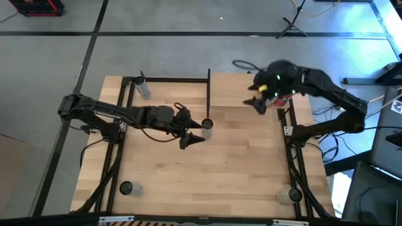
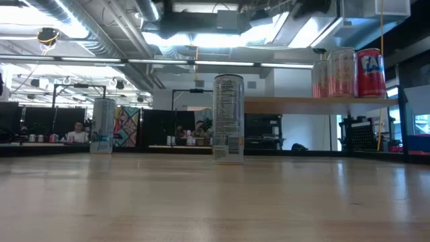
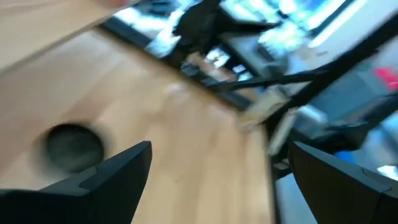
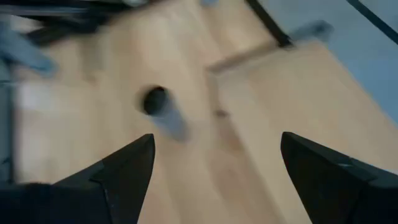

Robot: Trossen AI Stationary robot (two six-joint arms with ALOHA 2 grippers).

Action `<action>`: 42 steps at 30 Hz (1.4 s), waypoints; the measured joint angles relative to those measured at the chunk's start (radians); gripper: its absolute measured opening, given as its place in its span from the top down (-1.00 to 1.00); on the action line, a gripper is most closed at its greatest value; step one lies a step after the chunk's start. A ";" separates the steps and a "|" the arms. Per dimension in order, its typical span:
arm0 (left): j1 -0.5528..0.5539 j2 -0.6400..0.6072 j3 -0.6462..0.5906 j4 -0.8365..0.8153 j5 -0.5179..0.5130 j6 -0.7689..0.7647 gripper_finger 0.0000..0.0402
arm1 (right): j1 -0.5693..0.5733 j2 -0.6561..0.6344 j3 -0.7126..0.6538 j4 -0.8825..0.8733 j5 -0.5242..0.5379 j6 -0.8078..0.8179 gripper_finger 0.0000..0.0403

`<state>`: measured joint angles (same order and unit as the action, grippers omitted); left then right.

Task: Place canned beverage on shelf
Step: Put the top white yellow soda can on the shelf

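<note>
A plank-patterned wooden tabletop [image 1: 188, 169] is seen from above, set on a grey floor crossed by dark lines; at table height an open workroom with ceiling ducts, strip lights and rows of desks is seen behind it, and a seated person [image 2: 79, 133] is made out far off. The shelf [image 1: 248, 88] — a pale board edged by thin black posts — occupies the far right part of the table. Three cans are lined up on it in the low view, the outermost a red can [image 2: 370, 72] marked with large white letters of which only "FA" can be read. A tall silver can [image 2: 228, 119] is stood near the table's middle; its fine print cannot be read. The left gripper [image 1: 193, 139] is held open, empty, well above the height of this can. The right gripper [image 1: 257, 104] is held open above the shelf, gripping nothing. Other cans are stood at the far-left corner [image 1: 142, 86] and both near corners.
</note>
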<state>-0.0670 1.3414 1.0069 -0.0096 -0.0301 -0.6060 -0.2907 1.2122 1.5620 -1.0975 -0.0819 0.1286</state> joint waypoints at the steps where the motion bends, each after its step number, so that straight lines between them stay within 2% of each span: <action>1: 0.008 -0.019 0.000 -0.059 -0.016 0.000 -0.86 | 0.037 -0.006 -0.010 0.032 0.001 0.010 -0.66; 8: 0.037 -0.107 -0.001 -0.373 -0.087 0.051 -0.86 | 0.250 -0.011 -0.146 0.222 0.036 0.032 -0.66; 13: 0.044 -0.106 -0.024 -0.433 -0.084 0.181 -0.86 | 0.326 -0.010 -0.272 0.335 0.093 0.113 -0.66; 16: 0.073 -0.097 -0.041 -0.423 -0.087 0.298 -0.86 | 0.361 -0.010 -0.342 0.386 0.140 0.183 -0.66; 23: 0.154 -0.079 -0.065 -0.399 -0.079 0.539 -0.86 | 0.410 0.020 -0.476 0.402 0.143 0.322 -0.66; 26: 0.190 -0.059 -0.069 -0.397 -0.033 0.613 -0.86 | 0.418 0.052 -0.533 0.465 0.142 0.413 -0.66; 30: 0.222 -0.015 -0.069 -0.395 0.066 0.636 -0.86 | 0.418 0.098 -0.569 0.520 0.108 0.511 -0.66; 33: 0.231 0.019 -0.069 -0.388 0.094 0.636 -0.86 | 0.424 0.118 -0.570 0.541 0.113 0.533 -0.66; 35: 0.237 0.034 -0.092 -0.338 0.087 0.619 -0.86 | 0.438 0.132 -0.570 0.538 0.160 0.540 -0.66; 39: 0.276 0.040 -0.219 -0.176 0.059 0.483 -0.86 | 0.470 0.184 -0.570 0.532 0.260 0.541 -0.66; 42: 0.296 0.040 -0.264 -0.114 0.058 0.470 -0.86 | 0.482 0.225 -0.570 0.556 0.302 0.549 -0.66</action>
<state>0.2294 1.3811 0.7432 -0.1232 0.0279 -0.1360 0.1914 1.4371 0.9916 -0.5414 0.2201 0.6780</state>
